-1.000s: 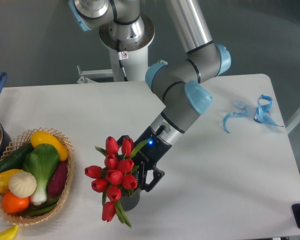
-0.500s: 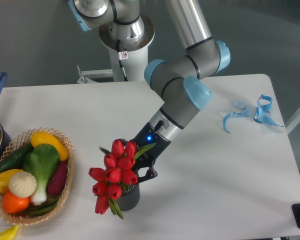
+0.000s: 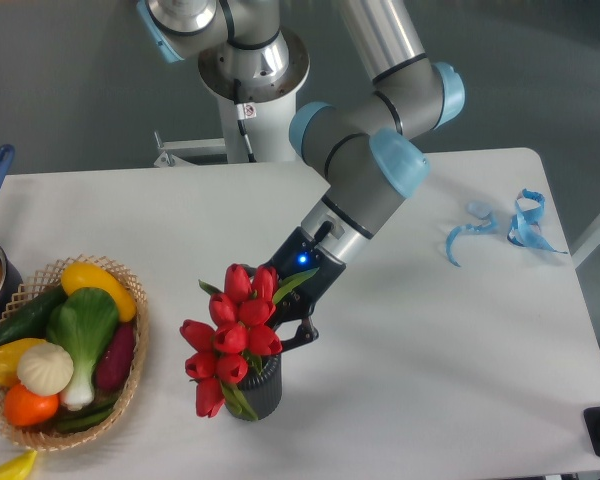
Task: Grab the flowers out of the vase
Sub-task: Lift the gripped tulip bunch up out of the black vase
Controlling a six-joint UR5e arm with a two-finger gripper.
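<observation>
A bunch of red tulips [image 3: 229, 335] is seen standing in the dark ribbed vase [image 3: 259, 392] near the table's [image 3: 460, 350] front edge, the gripper [image 3: 280, 333] set behind the stems, apparently for lifting them, its finger spacing hidden by blooms.

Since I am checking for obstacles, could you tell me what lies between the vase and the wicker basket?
Bare tabletop separates vase and basket in the camera view.

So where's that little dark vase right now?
The vase stands near the table's front edge, right of the wicker basket, mostly hidden behind the red tulips, with the gripper just above it.
</observation>
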